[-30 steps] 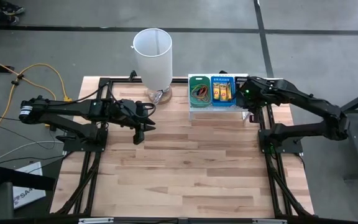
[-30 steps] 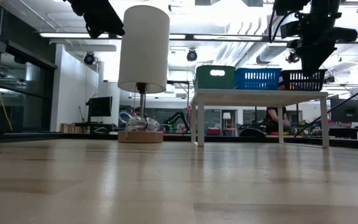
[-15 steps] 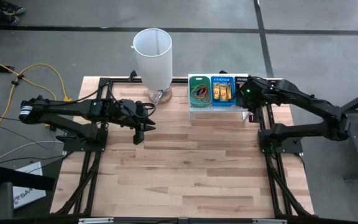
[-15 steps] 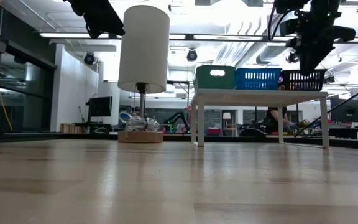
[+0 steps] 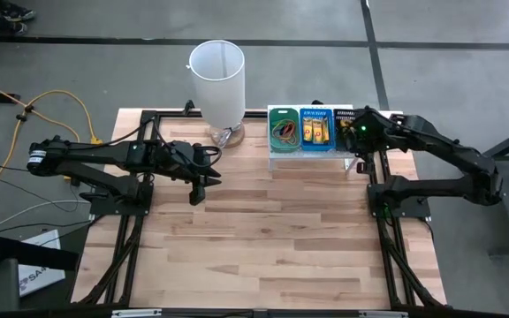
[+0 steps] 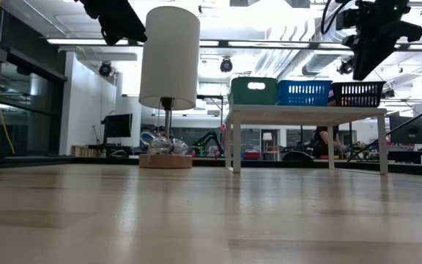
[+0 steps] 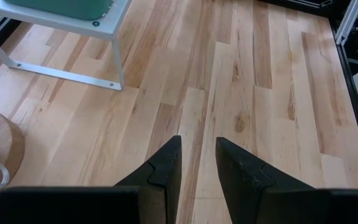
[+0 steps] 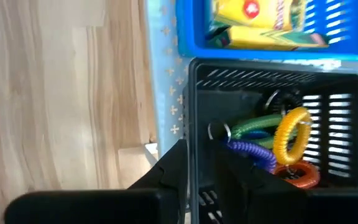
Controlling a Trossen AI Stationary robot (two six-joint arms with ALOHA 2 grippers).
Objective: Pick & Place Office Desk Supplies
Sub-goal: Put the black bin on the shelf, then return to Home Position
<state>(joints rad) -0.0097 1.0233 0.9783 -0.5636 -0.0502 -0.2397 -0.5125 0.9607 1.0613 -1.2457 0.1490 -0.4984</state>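
Observation:
Three trays stand side by side on a small white stand point(image 6: 306, 112) at the table's far right: green point(image 5: 282, 130), blue point(image 5: 317, 130) and black point(image 8: 278, 124). The green one holds rubber-band loops, and the blue one holds yellow packets point(image 8: 260, 18). The black one holds green, yellow, purple and orange coiled loops point(image 8: 272, 140). My right gripper point(image 8: 199, 163) hangs above the black tray's near wall, empty, its fingers a narrow gap apart. It also shows in the low view point(image 6: 359, 72). My left gripper point(image 7: 199, 155) hovers over bare wood at the left point(image 5: 197, 191), slightly open and empty.
A tall white cylinder lamp point(image 5: 217, 78) on a round wooden base point(image 6: 165, 160) stands at the far middle, left of the stand. The wooden tabletop point(image 5: 263, 238) spreads from the stand to the near edge. Black frame rails run along both sides.
My right gripper has risen from just over the black tray and drifted slightly toward the table's right edge. The trays and my left arm have kept still.

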